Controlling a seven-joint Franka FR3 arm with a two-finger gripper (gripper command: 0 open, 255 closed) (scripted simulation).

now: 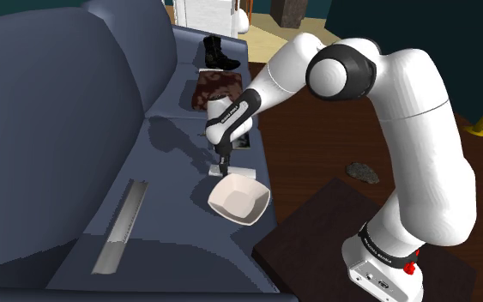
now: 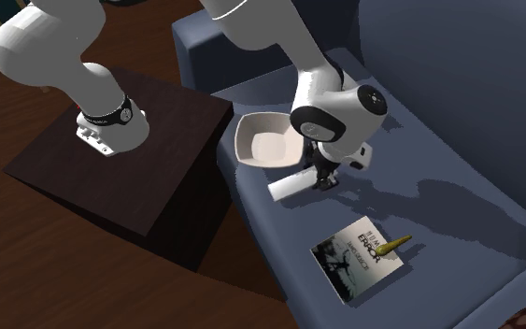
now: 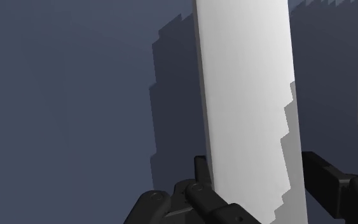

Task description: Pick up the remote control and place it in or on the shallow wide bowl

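Wrist view: how's the claw (image 3: 254, 160)?
– Narrowed onto the remote (image 3: 247, 95), a finger on each long edge; it is held just above the sofa (image 3: 75, 95).
– Handling?
– Likely stiff, light, slick. Long, so hold mid-length or it tips. Bowl (image 1: 250, 210) just beside the claw; soft seat, brown floor (image 1: 316, 163) beyond.
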